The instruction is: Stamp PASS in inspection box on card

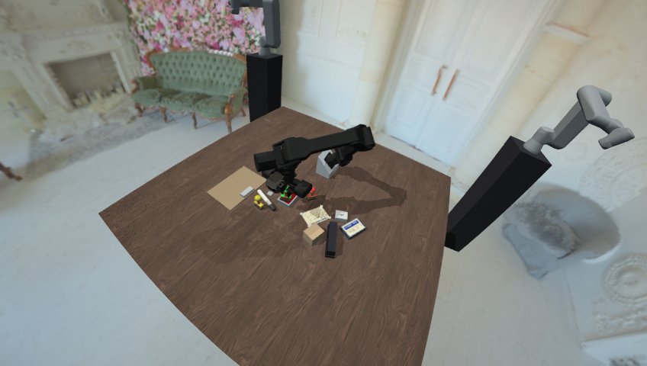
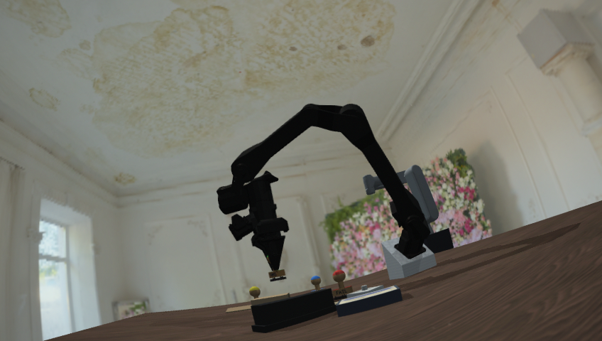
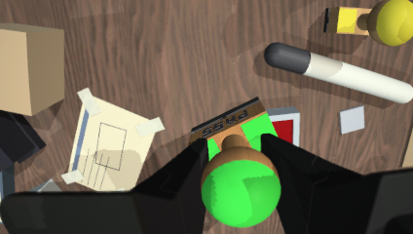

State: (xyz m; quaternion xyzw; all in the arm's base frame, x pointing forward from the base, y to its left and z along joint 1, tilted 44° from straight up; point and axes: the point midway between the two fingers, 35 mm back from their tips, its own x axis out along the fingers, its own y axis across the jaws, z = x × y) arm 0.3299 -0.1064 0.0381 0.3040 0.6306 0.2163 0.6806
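Observation:
My gripper (image 3: 234, 144) (image 2: 275, 268) is shut on the green-knobbed PASS stamp (image 3: 242, 192) (image 2: 277, 274). It holds the stamp upright in the air, clear of the bench. The red ink pad (image 3: 283, 134) (image 1: 292, 200) in its pale case lies below the stamp, partly hidden by the stamp and a finger in the wrist view. The cream card (image 3: 135, 132) (image 1: 310, 217), taped at its corners, lies to the left in the wrist view. Its outlined box (image 3: 99, 141) holds no print that I can see; a shadow crosses its lower part.
A yellow-knobbed stamp (image 3: 395, 21) (image 1: 258, 199), a marker (image 3: 375, 84) (image 1: 264, 197) and a red-knobbed FAIL stamp (image 2: 338, 276) stand or lie around the pad. A cardboard block (image 1: 313, 235) (image 3: 46, 70), a black bar (image 1: 332, 238) and a blue-edged box (image 1: 352, 228) (image 2: 367, 303) are beyond the card.

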